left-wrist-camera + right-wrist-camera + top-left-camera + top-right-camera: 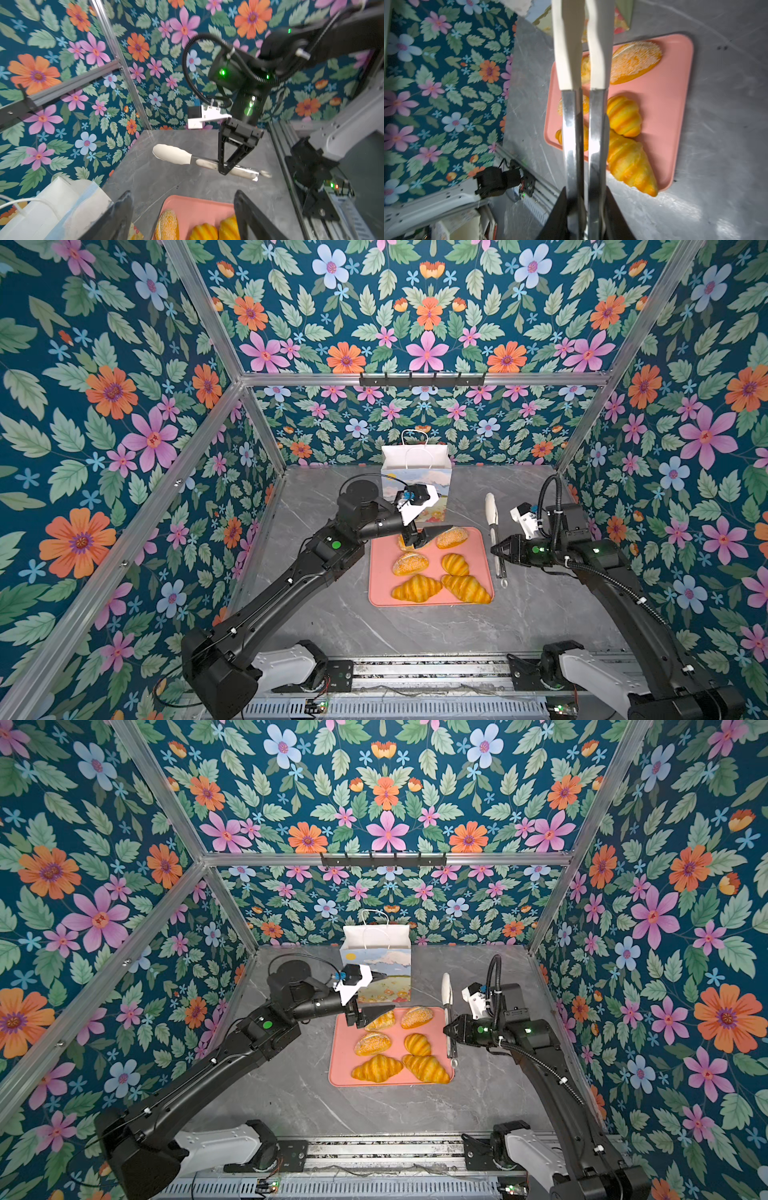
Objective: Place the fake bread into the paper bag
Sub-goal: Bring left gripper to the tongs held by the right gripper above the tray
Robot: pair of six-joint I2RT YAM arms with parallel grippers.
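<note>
- the fake bread (417, 588) is six golden-brown pieces lying in two columns on a pink tray (380, 597), just below the centre of both top views
- two ridged, glossy croissants (466, 589) lie side by side along the tray's lower edge; a third, smaller one sits above the right-hand one
- two oval rolls (452, 537), speckled with pale sesame, lie at the tray's upper right and middle left
- a glazed lattice pastry (380, 1022) sits at the tray's upper left corner, partly hidden
- the paper bag (415, 460) stands upright just above the tray in the frame; mouth open, white inside, white cord handles, sky and flowery meadow printed on its front
- the left gripper (434, 534) hovers over the pastry; its fingers (121, 216) are spread wide, nothing between them
- the right gripper (496, 551), right of the tray, pinches the metal arms of tongs (490, 508); their white ends point toward the frame's top
</note>
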